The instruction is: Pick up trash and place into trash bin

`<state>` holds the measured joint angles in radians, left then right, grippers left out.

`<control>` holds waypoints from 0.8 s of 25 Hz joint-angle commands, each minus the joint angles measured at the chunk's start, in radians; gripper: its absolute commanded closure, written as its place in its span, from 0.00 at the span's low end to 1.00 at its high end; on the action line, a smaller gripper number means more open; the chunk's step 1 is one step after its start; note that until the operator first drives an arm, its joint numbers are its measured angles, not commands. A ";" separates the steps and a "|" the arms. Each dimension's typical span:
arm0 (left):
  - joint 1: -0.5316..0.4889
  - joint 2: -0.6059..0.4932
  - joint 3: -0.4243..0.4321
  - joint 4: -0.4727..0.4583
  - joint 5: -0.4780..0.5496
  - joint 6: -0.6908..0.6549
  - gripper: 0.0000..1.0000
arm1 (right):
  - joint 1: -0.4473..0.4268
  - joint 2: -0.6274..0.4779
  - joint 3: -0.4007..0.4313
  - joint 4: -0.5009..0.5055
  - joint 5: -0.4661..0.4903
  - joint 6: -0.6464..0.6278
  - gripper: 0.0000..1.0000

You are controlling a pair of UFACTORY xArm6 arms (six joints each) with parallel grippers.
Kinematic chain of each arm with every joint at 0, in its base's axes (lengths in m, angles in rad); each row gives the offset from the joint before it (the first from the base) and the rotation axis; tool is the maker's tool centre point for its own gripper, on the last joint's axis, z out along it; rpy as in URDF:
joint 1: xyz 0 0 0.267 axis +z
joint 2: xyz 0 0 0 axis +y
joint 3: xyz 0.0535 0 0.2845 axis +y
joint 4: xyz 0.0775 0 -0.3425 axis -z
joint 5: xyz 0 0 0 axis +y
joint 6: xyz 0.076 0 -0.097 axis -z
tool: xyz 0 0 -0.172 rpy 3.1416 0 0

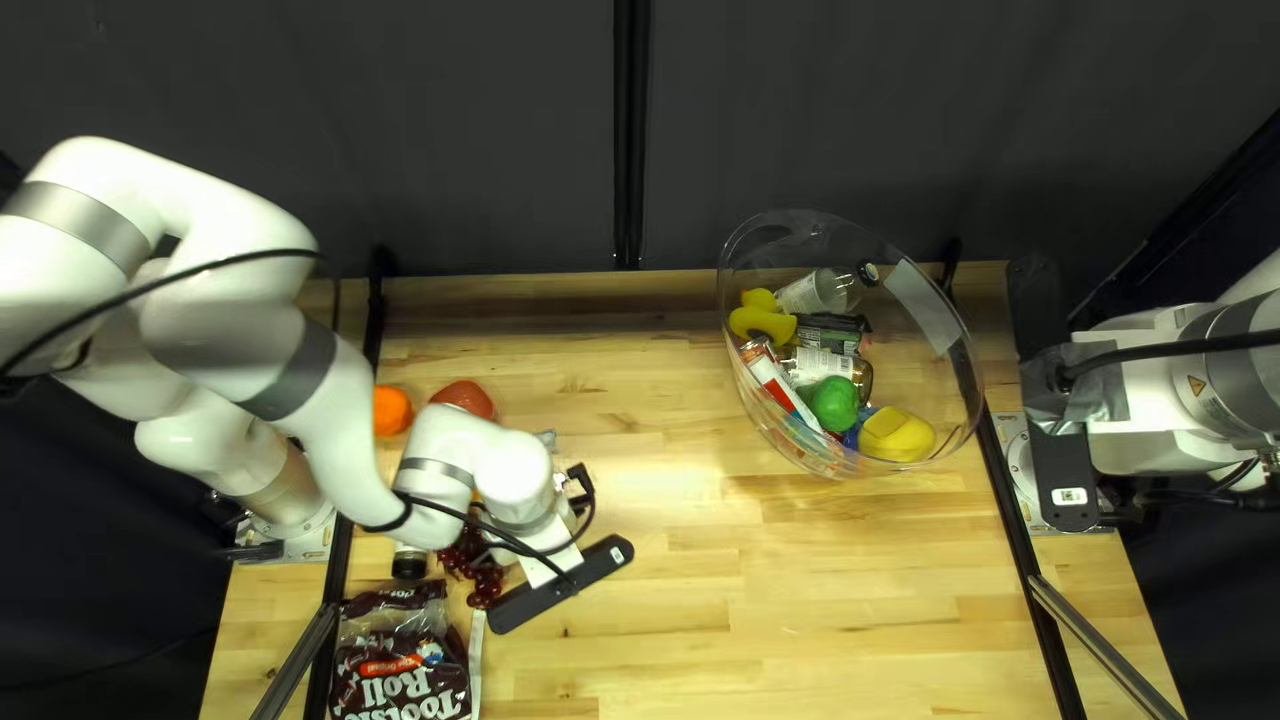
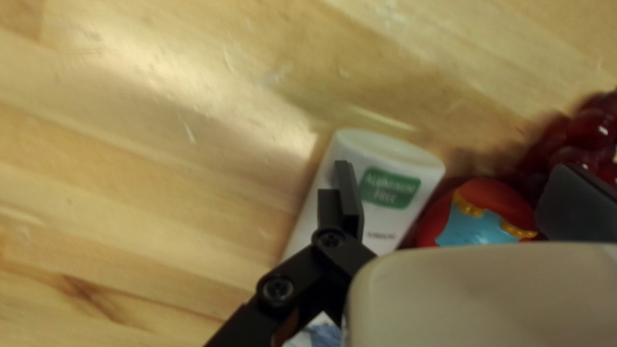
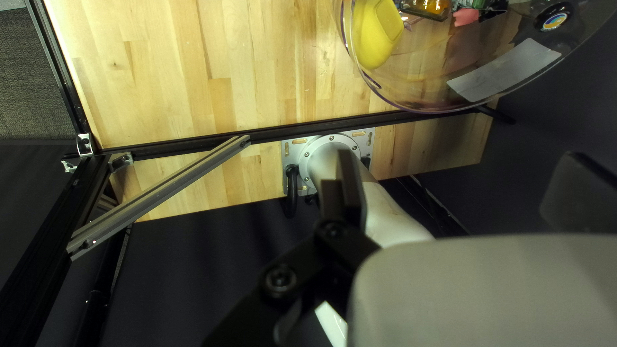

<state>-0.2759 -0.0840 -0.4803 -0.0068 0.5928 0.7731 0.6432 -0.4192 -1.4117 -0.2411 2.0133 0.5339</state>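
Left gripper [image 1: 550, 558], right gripper [image 1: 1104, 403] both released; wooden table [image 1: 800, 600], dark curtain [image 1: 440, 107] behind.

Dark curtain [image 1: 454, 160], apparently fabric, behind table [image 1: 827, 587]

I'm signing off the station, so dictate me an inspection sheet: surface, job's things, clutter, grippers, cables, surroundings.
Surface: wooden tabletop, small scuffs in the left wrist view.
Job's things: clear bin holding mixed items; white container lying below the left gripper.
Clutter: brown bag, red grapes, orange round item.
Grippers: left gripper open; right gripper open, nothing held.
Cables: black cables along both arms.
Surroundings: dark curtain behind the table.
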 commanded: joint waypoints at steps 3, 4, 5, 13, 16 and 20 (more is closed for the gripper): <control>-0.062 0.075 -0.108 0.019 0.006 -0.009 0.00 | 0.000 0.000 0.000 0.000 0.000 0.000 0.00; -0.065 0.096 -0.123 0.016 -0.006 0.006 0.00 | 0.000 0.000 0.000 0.000 0.000 0.000 0.00; -0.065 0.107 -0.128 0.012 -0.015 0.018 0.00 | 0.000 0.000 0.000 0.000 0.000 0.000 0.00; -0.036 0.180 -0.140 -0.050 -0.072 0.123 0.00 | 0.000 0.000 0.000 0.000 0.000 0.000 0.00; -0.028 0.209 -0.150 -0.061 -0.093 0.136 0.00 | 0.000 0.000 0.000 0.000 0.000 0.000 0.00; -0.011 0.211 -0.144 -0.064 -0.100 0.145 0.00 | 0.000 0.000 0.000 0.000 0.000 0.000 0.00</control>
<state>-0.2948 0.1291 -0.6299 -0.0695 0.4961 0.9140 0.6432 -0.4192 -1.4117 -0.2411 2.0133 0.5339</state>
